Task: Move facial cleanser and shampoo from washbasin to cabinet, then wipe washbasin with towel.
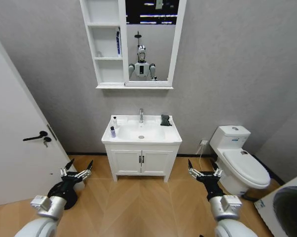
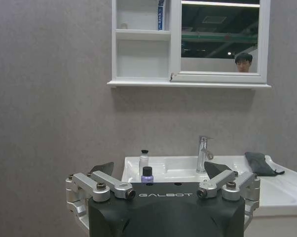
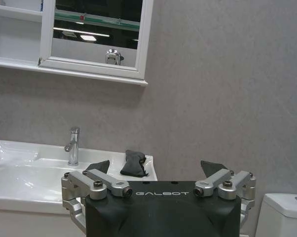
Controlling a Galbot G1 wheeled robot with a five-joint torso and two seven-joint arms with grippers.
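Observation:
The white washbasin (image 1: 156, 134) stands against the far wall with a chrome tap (image 1: 141, 115). On its left side are a white bottle (image 1: 114, 121) (image 2: 144, 160) and a small purple bottle (image 1: 113, 132) (image 2: 147, 174); I cannot tell which is the facial cleanser and which the shampoo. The black towel (image 1: 166, 120) (image 2: 259, 163) (image 3: 134, 163) lies bunched at its back right. The cabinet (image 1: 106, 64) (image 2: 141, 59) hangs above. My left gripper (image 1: 79, 165) (image 2: 158, 169) and right gripper (image 1: 204, 165) (image 3: 156, 167) hover open and empty over the floor, well short of the basin.
A low two-door vanity (image 1: 141, 162) carries the basin. A white door (image 1: 15, 158) with a black handle (image 1: 37, 137) stands at the left, a toilet (image 1: 242, 165) (image 3: 286, 212) at the right. A blue tube (image 1: 118, 43) stands on a cabinet shelf. Wood floor (image 1: 138, 202) lies between.

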